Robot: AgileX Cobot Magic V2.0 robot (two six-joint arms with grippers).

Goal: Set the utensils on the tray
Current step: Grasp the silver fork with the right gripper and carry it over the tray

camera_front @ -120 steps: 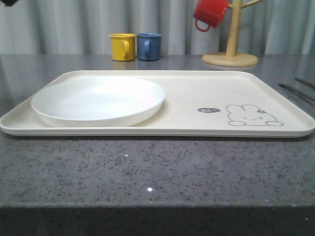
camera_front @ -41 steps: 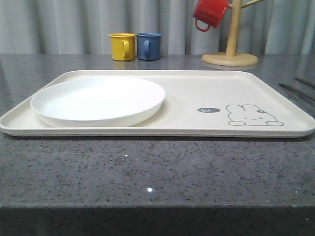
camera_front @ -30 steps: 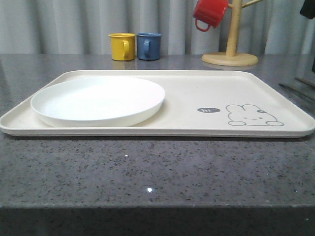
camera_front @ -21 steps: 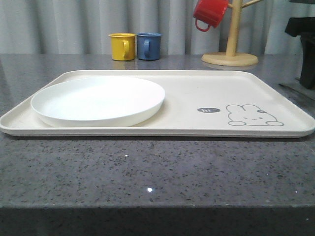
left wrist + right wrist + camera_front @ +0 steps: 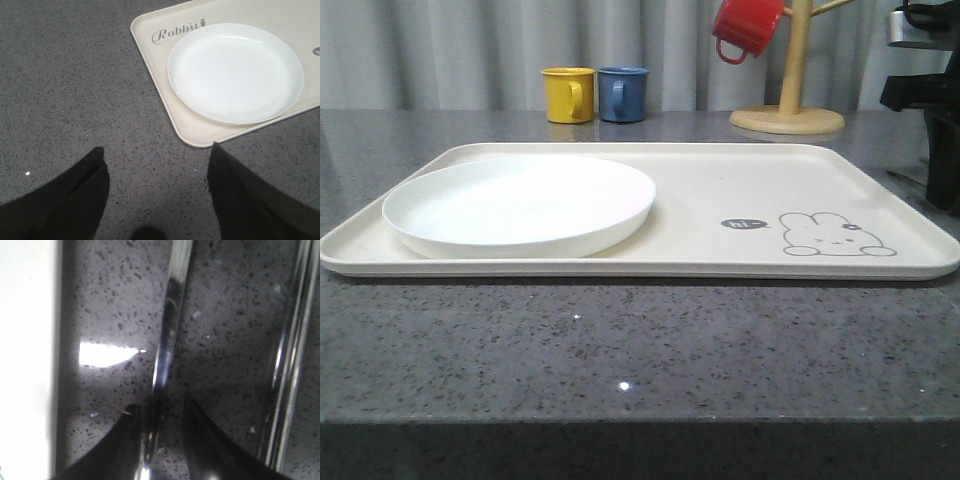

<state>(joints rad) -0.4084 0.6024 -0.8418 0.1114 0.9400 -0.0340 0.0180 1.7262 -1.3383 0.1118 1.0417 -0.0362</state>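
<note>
White plate [image 5: 520,205]; yellow mug [image 5: 568,95], blue mug [image 5: 623,94].

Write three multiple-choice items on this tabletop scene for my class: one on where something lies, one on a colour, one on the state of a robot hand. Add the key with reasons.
1. Where is the white plate?
A. On the left part of the tray
B. On the rabbit drawing
C. On the bare counter

2. What colour is the mug hanging on the wooden stand?
A. Yellow
B. Blue
C. Red

3. How is the left hand?
A. Shut on a spoon
B. Open and empty above the counter
C. Holding the plate

Key:
1 A, the plate sits inside the tray's rim, left of the rabbit.
2 C, the red mug hangs there; the yellow mug and blue mug stand on the counter.
3 B, its fingers are spread with only counter between.
</note>
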